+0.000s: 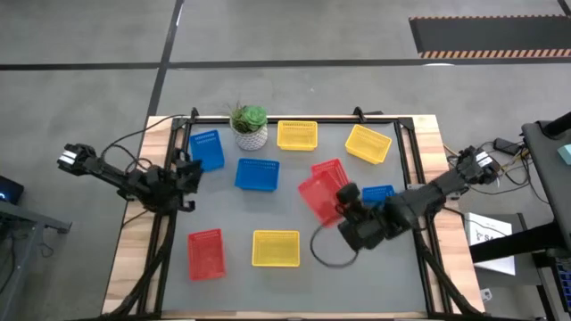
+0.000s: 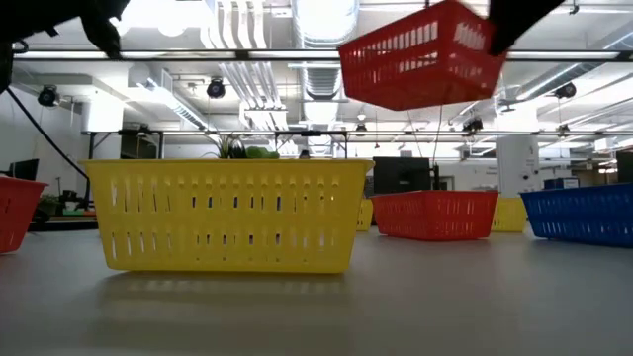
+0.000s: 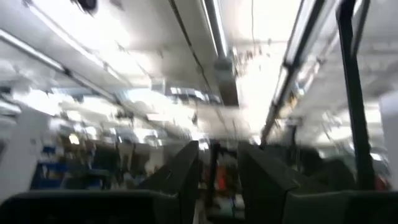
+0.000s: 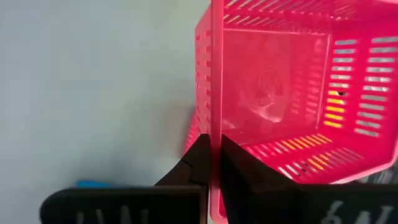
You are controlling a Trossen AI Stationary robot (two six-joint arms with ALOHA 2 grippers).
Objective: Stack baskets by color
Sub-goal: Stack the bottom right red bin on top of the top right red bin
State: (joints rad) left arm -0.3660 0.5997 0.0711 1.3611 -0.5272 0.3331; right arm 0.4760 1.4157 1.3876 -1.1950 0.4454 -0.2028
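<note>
Nine mesh baskets show in the high view. My right gripper (image 1: 343,200) is shut on a red basket (image 1: 318,197), which hangs in the air right of the table's middle and is tilted in the low view (image 2: 420,61). Just beyond it another red basket (image 1: 331,168) rests on its base, and a third red basket (image 1: 206,253) sits near left. Blue baskets (image 1: 206,149) (image 1: 257,174) (image 1: 378,193) and yellow baskets (image 1: 297,135) (image 1: 368,144) (image 1: 276,248) stand singly on the mat. My left gripper (image 3: 217,180) is open at the table's left edge (image 1: 188,172), pointing upward at the ceiling with nothing between its fingers. My right gripper pinches the rim of one wall of the red basket (image 4: 216,140), the wall facing the table's right edge. One finger (image 4: 239,171) is inside the basket and one (image 4: 196,163) outside. The fingers slant down from the right. The basket is lifted clear of the mat and tilted.
A small green plant in a white pot (image 1: 250,127) stands at the far edge between a blue and a yellow basket. A dark cable loop (image 1: 330,250) hangs from the right arm. The mat is bare between the near yellow basket and the right arm.
</note>
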